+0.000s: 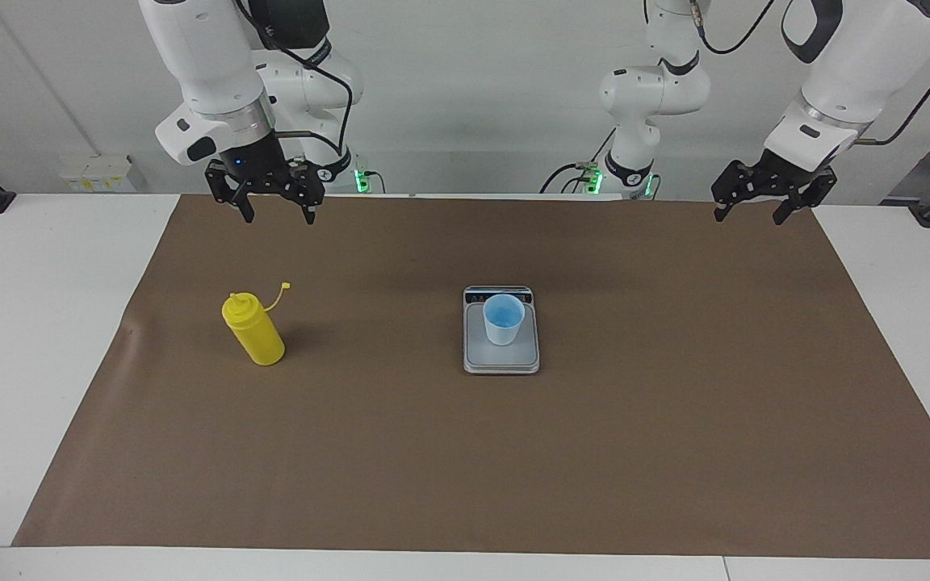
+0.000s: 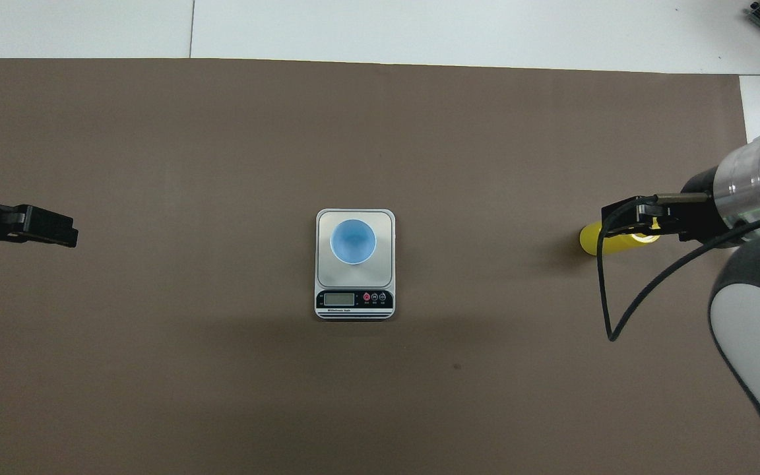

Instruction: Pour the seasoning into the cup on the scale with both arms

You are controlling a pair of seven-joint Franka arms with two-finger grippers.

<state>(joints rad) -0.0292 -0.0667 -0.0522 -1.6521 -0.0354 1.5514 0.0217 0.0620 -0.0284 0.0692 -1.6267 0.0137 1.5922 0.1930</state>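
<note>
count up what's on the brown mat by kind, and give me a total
Squeeze bottles: 1, the yellow bottle
Cups: 1, the light-blue cup
Scales: 1, the silver-grey scale under the cup
Total: 3

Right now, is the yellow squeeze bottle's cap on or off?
Off. The yellow plastic squeeze bottle stands upright on the brown mat, and its small tethered cap hangs beside the bare nozzle.

The table is covered by a matt brown paper sheet (image 1: 465, 452). A smooth yellow plastic bottle (image 1: 255, 331) and a light-blue cup (image 1: 503, 321) are seen. The scale (image 1: 501, 359) is finished in brushed silver-grey metal.
</note>
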